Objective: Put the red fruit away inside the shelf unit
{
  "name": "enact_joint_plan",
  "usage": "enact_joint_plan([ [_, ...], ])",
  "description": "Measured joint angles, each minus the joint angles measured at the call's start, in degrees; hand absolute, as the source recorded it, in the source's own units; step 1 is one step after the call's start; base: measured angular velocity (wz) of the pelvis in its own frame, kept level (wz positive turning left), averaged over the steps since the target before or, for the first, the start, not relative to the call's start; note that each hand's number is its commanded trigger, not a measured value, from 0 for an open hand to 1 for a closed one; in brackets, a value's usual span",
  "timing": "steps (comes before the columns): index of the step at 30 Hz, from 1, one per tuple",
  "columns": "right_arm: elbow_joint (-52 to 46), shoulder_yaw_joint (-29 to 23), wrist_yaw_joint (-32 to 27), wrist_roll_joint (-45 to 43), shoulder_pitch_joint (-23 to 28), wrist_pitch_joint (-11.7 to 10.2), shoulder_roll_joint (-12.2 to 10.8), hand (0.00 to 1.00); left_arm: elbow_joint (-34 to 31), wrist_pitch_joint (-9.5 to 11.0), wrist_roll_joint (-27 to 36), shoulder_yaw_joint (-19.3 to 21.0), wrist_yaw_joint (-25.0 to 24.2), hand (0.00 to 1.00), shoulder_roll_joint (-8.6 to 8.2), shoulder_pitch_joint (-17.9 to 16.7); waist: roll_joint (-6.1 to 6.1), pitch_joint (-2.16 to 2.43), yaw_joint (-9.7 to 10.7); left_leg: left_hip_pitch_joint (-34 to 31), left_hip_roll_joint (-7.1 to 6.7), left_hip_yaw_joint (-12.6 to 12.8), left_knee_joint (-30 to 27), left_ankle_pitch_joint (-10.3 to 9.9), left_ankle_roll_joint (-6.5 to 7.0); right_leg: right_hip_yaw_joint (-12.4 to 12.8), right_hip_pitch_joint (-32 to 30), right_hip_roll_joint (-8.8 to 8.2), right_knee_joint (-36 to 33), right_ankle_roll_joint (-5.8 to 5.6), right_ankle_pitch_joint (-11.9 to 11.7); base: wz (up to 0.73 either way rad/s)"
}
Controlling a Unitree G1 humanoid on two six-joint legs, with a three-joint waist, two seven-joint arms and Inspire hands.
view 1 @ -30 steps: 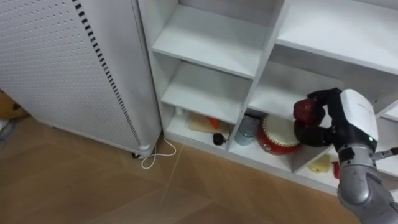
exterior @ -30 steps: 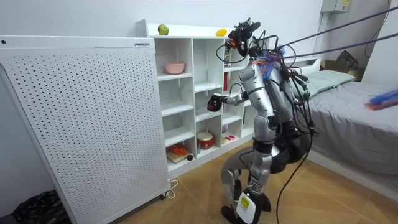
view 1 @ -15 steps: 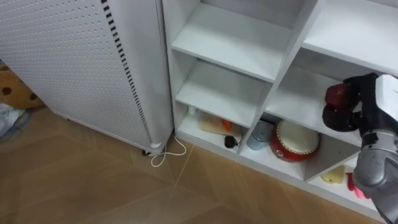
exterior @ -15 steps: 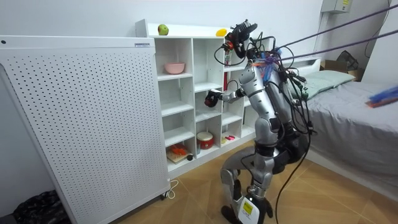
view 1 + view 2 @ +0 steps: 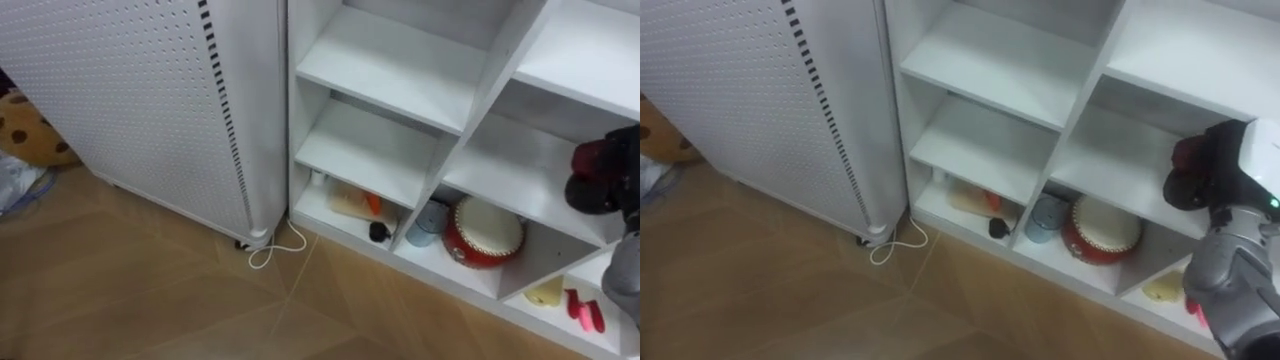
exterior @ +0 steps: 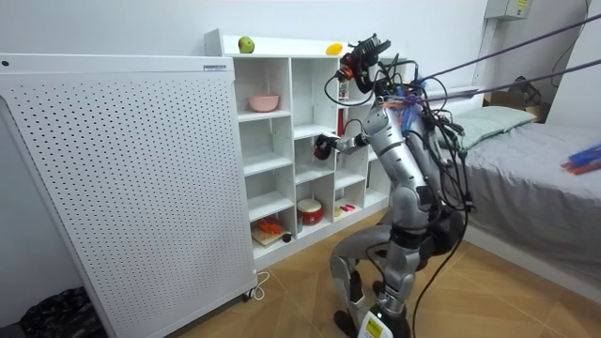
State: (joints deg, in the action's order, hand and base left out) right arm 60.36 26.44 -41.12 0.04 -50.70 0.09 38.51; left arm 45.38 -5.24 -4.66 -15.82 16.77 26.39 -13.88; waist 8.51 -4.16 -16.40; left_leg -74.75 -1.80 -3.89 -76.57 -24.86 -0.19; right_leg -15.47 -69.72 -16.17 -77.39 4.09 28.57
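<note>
The right hand (image 5: pixel 1232 168) has lifted its red fruit (image 5: pixel 1187 158) toward a closet shelf (image 5: pixel 1118 162).

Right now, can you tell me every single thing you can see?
Closet: one, white, open cubbies.
Perforated panel: one, white, beside the closet.
Green fruit: one, on the closet's top.
Yellow fruit: one, on the closet's top too.
Bowl: one, pink, upper cubby.
Drum: one, red, bottom row.
Cup: one, blue-grey, beside the drum.
Cable: one, white, on the floor.
Bed: one, grey, at the room view's right.
Dark red fruit: one, held before the middle cubbies.
Right hand: one, black fingers curled round the dark red fruit.
</note>
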Motion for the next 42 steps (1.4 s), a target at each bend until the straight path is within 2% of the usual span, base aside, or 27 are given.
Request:
enact_joint_plan([
  [5,0.5,-0.1,0.0,1.9,-0.1,-0.1,0.8,0.00,-3.6,-0.7,0.1,0.0,-1.1,0.00,0.15,-2.6,-0.46,-0.14,-0.1,-0.4,-0.80,0.4,-1.1,-0.2,0.30,0.5,-0.5,-0.98,-1.7,-0.32,0.7,0.07],
  [15,2.1,-0.1,0.0,2.3,-0.3,-0.3,1.0,0.00,-4.0,-0.7,0.1,-0.1,-2.7,0.00,0.34,-2.7,-0.43,-0.13,-0.3,-0.5,-1.04,0.6,-1.1,-0.3,0.49,0.4,-0.4,-1.70,-1.8,-0.38,0.7,0.01],
  [22,2.0,-0.1,0.0,2.3,-0.3,-0.5,1.0,0.00,-4.3,-0.7,0.1,-0.1,-3.0,0.00,0.40,-2.7,-0.43,-0.13,-0.2,-0.5,-0.95,0.7,-1.2,-0.3,0.60,0.4,-0.4,-1.68,-1.8,-0.40,0.7,0.00],
  [28,1.7,0.1,1.2,3.2,-0.3,-0.6,1.0,0.00,-5.0,-0.6,0.0,0.0,-3.9,0.00,1.09,-2.7,-0.50,-0.09,-0.7,0.1,-0.81,0.7,-1.2,-0.3,0.59,0.8,-0.1,-1.24,-1.8,-0.54,0.6,-0.02],
  [31,1.4,1.2,4.0,3.1,0.0,-0.6,1.0,0.00,-4.9,-0.6,0.0,-0.1,-4.2,0.00,1.08,-2.7,-1.39,-0.07,-1.5,2.1,-0.22,0.7,-1.1,-0.7,0.59,1.0,1.8,-0.28,-1.1,-0.76,0.5,-0.08],
  [33,-1.2,1.7,6.1,2.3,1.8,-0.6,1.0,0.00,-5.4,-0.6,0.0,-0.1,-4.7,0.00,1.16,-3.6,-2.18,0.03,-1.8,4.1,0.29,1.0,-0.6,-1.1,0.77,1.2,3.6,0.13,-0.5,-0.80,0.7,-0.10],
  [35,-5.4,1.7,7.5,2.0,3.2,-0.6,1.0,0.00,-5.7,-0.6,0.0,-0.1,-5.1,0.00,1.09,-4.4,-2.20,0.04,-2.4,5.5,1.40,1.9,0.3,-1.2,0.88,1.4,4.4,0.44,0.5,-0.60,0.6,-0.28],
  [37,-8.8,1.7,9.3,0.7,6.2,-0.8,1.0,0.00,-5.4,-0.6,0.0,0.0,-5.1,0.00,1.18,-4.6,-2.37,0.14,-2.7,7.5,1.59,2.2,1.6,-1.1,0.82,1.2,6.2,0.32,1.8,-0.65,0.3,-0.16],
  [40,-15.9,1.8,12.8,-2.9,13.9,-0.9,1.0,0.00,-4.7,-0.6,0.0,-0.5,-4.9,0.00,1.15,-4.8,-2.71,0.40,-2.9,11.4,2.20,2.4,4.1,-1.1,0.72,0.6,10.1,0.98,4.6,-0.66,-0.4,-0.05],
  [42,-21.3,3.0,16.1,-6.0,20.6,-1.1,0.8,0.00,-3.5,0.0,0.0,-1.3,-4.9,0.00,1.09,-4.7,-2.94,0.59,-3.0,14.8,3.00,2.5,6.8,-0.9,0.41,0.6,13.3,2.37,7.9,-0.99,-1.3,-0.16],
])
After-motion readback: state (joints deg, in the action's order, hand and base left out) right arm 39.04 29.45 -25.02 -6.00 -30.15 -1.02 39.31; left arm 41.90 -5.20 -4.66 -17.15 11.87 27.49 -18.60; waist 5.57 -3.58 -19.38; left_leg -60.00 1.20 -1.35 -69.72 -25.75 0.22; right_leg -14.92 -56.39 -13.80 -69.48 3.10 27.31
